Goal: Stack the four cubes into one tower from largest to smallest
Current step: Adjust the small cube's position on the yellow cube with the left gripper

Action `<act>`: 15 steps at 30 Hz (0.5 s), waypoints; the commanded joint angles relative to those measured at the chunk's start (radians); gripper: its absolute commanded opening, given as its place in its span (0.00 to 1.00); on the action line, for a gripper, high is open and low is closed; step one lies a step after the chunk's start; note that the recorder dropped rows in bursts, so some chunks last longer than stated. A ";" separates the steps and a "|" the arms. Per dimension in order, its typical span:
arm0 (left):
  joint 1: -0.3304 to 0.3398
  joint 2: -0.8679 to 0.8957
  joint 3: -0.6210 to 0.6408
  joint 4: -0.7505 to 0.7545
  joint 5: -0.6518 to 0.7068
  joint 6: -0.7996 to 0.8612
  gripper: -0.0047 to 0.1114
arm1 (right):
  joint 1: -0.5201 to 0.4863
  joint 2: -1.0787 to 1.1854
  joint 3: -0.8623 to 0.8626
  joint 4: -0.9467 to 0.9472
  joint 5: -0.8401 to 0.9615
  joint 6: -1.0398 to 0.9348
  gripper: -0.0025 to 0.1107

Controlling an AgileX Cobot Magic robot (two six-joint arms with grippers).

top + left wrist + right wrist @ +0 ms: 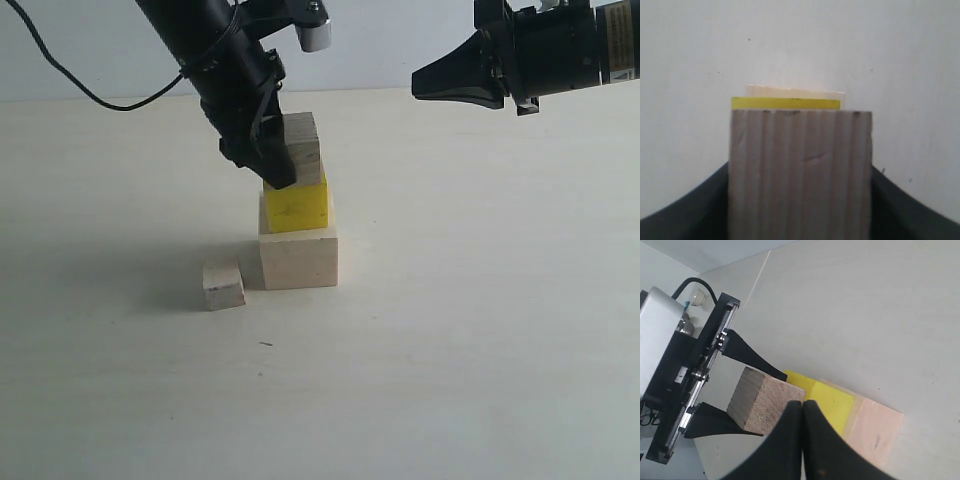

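Entry: plywood cube [303, 150], third tier, at placement.
Left gripper [288, 165] pinches the plywood cube by two opposite faces, directly over the yellow cube [297, 207], which sits on the large cube [299, 258]; whether it has made contact cannot be told. The small cube [223, 286] lies on the table [480, 330] at 8 o'clock of the base. The right gripper [418, 84], jaws pressed together, hangs at 2 o'clock. Advised: seat it flat and square, part the jaws evenly, lift straight up.
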 commanded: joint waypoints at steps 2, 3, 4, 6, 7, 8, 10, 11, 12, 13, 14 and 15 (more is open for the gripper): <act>0.002 -0.002 0.006 -0.006 0.000 -0.005 0.54 | -0.004 -0.002 -0.002 0.004 -0.006 -0.009 0.02; 0.002 -0.005 0.006 -0.006 0.000 -0.005 0.54 | -0.004 -0.002 -0.002 0.004 -0.006 -0.009 0.02; 0.002 -0.008 0.006 -0.006 0.000 -0.001 0.54 | -0.004 -0.002 -0.002 0.004 -0.006 -0.009 0.02; 0.002 -0.015 0.003 -0.002 0.000 0.000 0.54 | -0.004 -0.002 -0.002 0.004 -0.006 -0.009 0.02; 0.002 -0.017 0.003 -0.002 0.000 0.000 0.54 | -0.004 -0.002 -0.002 0.004 -0.006 -0.009 0.02; 0.002 -0.019 0.003 -0.002 0.000 0.000 0.54 | -0.004 -0.002 -0.002 0.004 -0.006 -0.009 0.02; 0.002 -0.019 0.003 0.000 0.000 0.000 0.54 | -0.004 -0.002 -0.002 0.004 -0.006 -0.007 0.02; 0.002 -0.019 0.003 0.003 0.000 0.000 0.54 | -0.004 -0.002 -0.002 0.004 -0.008 -0.007 0.02; 0.002 -0.019 0.003 0.010 0.000 0.000 0.54 | -0.004 -0.002 -0.002 0.004 -0.008 -0.007 0.02; 0.002 -0.019 0.003 0.019 0.000 0.000 0.54 | -0.004 -0.002 -0.002 0.004 -0.008 -0.007 0.02; 0.002 -0.019 0.003 0.021 0.000 0.000 0.54 | -0.004 -0.002 -0.002 0.004 -0.008 -0.007 0.02; 0.002 -0.019 0.003 0.021 0.000 0.000 0.54 | -0.004 -0.002 -0.002 0.004 -0.008 -0.007 0.02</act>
